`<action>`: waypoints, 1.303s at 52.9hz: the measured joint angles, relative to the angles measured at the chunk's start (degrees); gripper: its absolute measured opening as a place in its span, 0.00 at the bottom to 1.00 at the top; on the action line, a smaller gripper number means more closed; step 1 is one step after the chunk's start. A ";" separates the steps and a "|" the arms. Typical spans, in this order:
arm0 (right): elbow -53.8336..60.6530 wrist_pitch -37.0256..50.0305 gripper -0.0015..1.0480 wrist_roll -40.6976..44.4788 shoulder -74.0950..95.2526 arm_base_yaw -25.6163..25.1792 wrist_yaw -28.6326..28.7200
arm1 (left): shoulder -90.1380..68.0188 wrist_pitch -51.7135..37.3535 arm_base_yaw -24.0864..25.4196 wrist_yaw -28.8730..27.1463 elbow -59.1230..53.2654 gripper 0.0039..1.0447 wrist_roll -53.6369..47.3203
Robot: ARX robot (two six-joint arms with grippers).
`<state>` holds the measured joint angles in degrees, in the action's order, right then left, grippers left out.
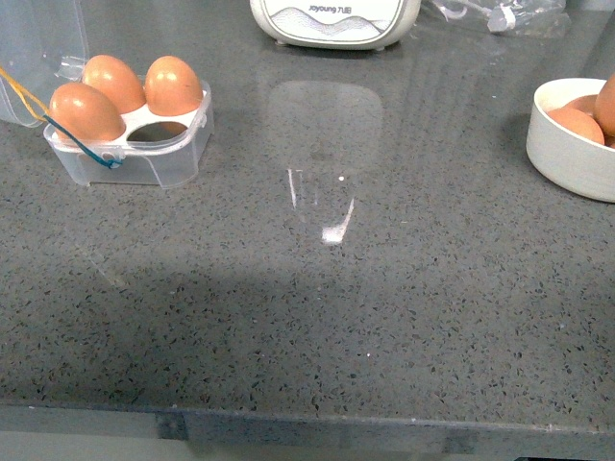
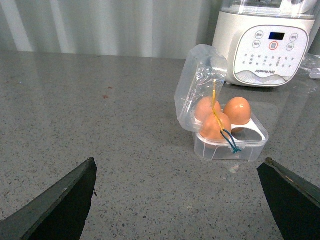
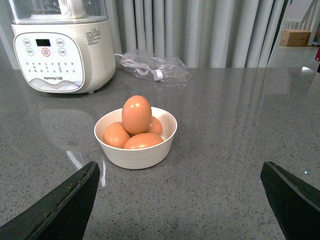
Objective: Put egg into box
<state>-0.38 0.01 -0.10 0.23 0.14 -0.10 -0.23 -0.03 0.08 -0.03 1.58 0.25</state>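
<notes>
Speckled grey stone forms the surface, where the clear plastic box is set open, three smooth eggs seated, one slot bare. The egg is perched atop others in a round white bowl. The left fingers and right fingers are spread wide, empty.

Of my left gripper I see only two fingers: matte black, flat-sided wedges tapering to a point, with edges that catch a paler grey light. My right gripper has matching black wedge-shaped fingers.
</notes>
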 joint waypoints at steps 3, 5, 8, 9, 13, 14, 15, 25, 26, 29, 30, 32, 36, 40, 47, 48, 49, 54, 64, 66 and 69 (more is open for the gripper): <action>0.00 0.00 0.93 0.00 0.00 0.00 0.00 | 0.00 0.00 0.00 0.00 0.00 0.94 -0.02; 0.00 0.00 0.93 -0.02 0.00 -0.02 0.00 | 0.02 0.00 0.00 -0.02 0.00 0.94 0.00; 0.00 0.00 0.93 -0.02 0.00 0.00 0.00 | 0.00 0.00 0.00 0.00 0.00 0.94 0.00; 0.00 0.00 0.93 0.00 0.00 0.00 0.00 | 0.00 0.00 0.00 0.00 0.00 0.94 -0.02; 0.00 0.00 0.93 0.00 0.00 -0.02 0.00 | 0.00 0.00 0.00 0.00 0.00 0.94 0.00; 0.00 0.00 0.93 0.00 0.00 0.00 0.00 | 0.00 0.00 0.02 0.00 0.00 0.94 0.00; 0.00 0.00 0.93 0.00 0.00 -0.02 0.00 | 0.00 0.00 0.00 0.00 0.00 0.94 -0.02; 0.00 0.00 0.93 0.00 0.00 -0.02 0.00 | 0.00 0.00 0.00 0.00 0.00 0.94 -0.02; 0.00 0.00 0.93 -0.02 0.00 0.00 0.00 | 0.00 0.00 0.00 0.00 0.00 0.94 0.00; 0.00 0.00 0.93 -0.02 0.00 -0.02 0.00 | 0.00 0.00 0.00 0.00 0.00 0.94 -0.02; 0.00 0.00 0.93 -0.02 0.00 -0.02 0.00 | 0.00 0.00 0.02 0.00 0.00 0.94 0.00; 0.00 0.00 0.93 0.00 0.00 -0.02 0.00 | 0.00 0.00 0.00 0.00 0.00 0.94 0.00; 0.00 0.00 0.93 0.00 0.00 -0.02 0.00 | 0.00 0.00 0.02 0.00 0.00 0.94 -0.02; 0.00 0.00 0.93 0.00 0.00 0.00 0.00 | 0.00 0.00 0.00 0.00 0.00 0.94 0.00; 0.00 0.00 0.93 0.00 0.00 -0.02 0.00 | 0.00 0.00 0.00 0.00 0.00 0.94 0.00; 0.00 0.00 0.93 -0.02 0.00 -0.02 0.00 | 0.00 0.00 0.00 0.00 0.00 0.94 0.00; 0.00 0.00 0.93 -0.02 0.00 0.00 0.00 | 0.00 0.00 0.02 0.00 0.00 0.94 0.00; 0.00 0.00 0.93 0.00 0.00 0.00 0.00 | 0.02 0.00 0.00 -0.02 0.00 0.94 0.00; 0.00 0.00 0.93 0.00 0.00 -0.02 0.00 | 0.00 0.00 0.00 0.00 0.00 0.94 -0.02; 0.00 0.00 0.93 0.00 0.00 0.00 0.00 | 0.00 0.00 0.00 0.00 0.00 0.94 -0.02; 0.00 0.00 0.93 0.00 0.00 0.00 0.00 | 0.00 0.00 0.02 -0.02 0.00 0.94 0.00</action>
<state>-0.38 0.01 -0.10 0.23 0.14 -0.10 -0.23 -0.03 0.10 -0.05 1.58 0.25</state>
